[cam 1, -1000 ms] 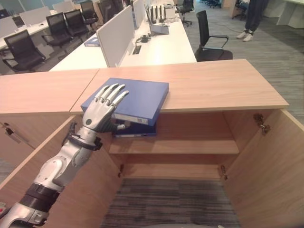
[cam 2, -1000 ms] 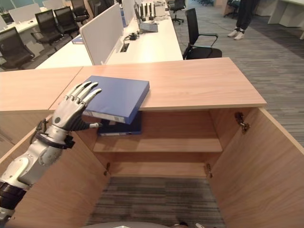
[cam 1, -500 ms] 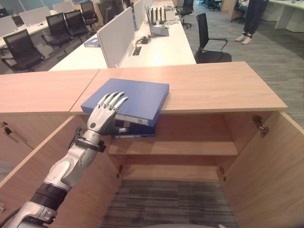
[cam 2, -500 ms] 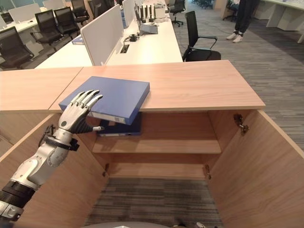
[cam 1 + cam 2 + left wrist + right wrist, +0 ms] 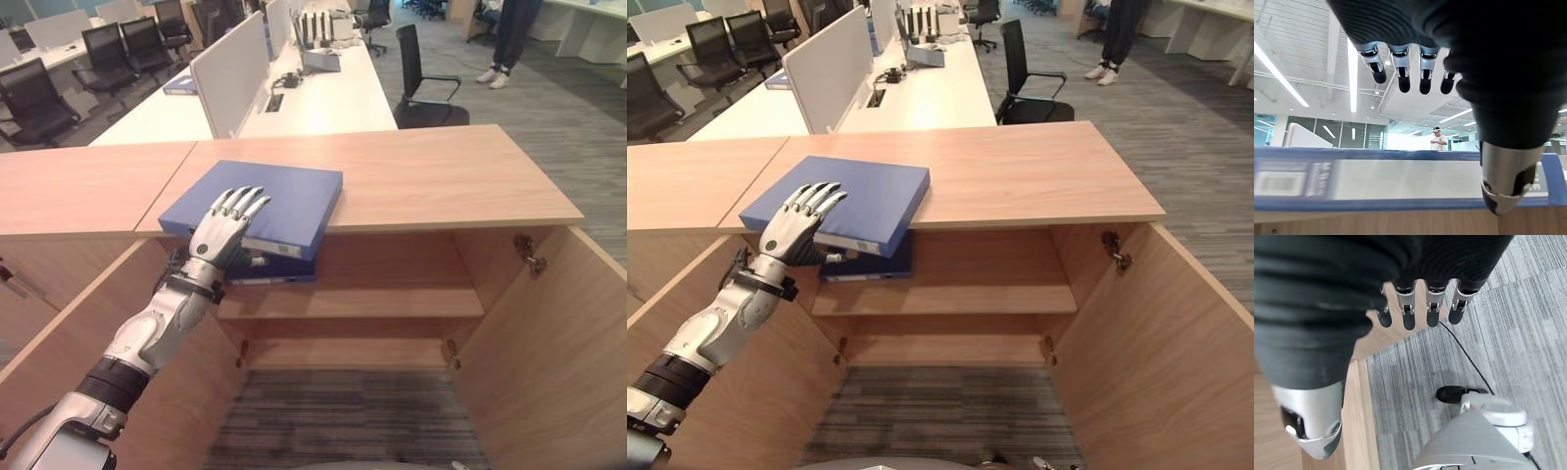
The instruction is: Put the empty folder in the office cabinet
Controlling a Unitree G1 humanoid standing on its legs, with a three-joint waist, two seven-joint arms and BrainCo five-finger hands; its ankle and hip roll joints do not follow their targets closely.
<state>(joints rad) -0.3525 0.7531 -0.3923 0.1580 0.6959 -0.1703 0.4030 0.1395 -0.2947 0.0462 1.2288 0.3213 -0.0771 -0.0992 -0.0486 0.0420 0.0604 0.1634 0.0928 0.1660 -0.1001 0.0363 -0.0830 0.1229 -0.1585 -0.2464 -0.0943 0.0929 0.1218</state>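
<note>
A blue folder [image 5: 284, 196] lies flat on the wooden cabinet top [image 5: 441, 176], its near corner hanging over the front edge. My left hand [image 5: 220, 230] is open at that near edge, straight fingers lying over the cover and the thumb low beside the spine. In the left wrist view the fingers [image 5: 1400, 73] reach above the folder's spine [image 5: 1376, 178]. A second blue folder [image 5: 279, 269] lies inside the cabinet just under the top. My right hand [image 5: 1415, 308] hangs open over the carpet beside a cabinet door edge.
Both cabinet doors stand open, the left one [image 5: 196, 392] under my arm, the right one [image 5: 549, 362] swung forward. A shelf [image 5: 372, 302] crosses the inside. Behind are white desks with dividers, black chairs and a standing person [image 5: 509, 39].
My left hand has lowered slightly at the folder's near edge and is still moving. The folder has not moved. The view has shifted a little.
</note>
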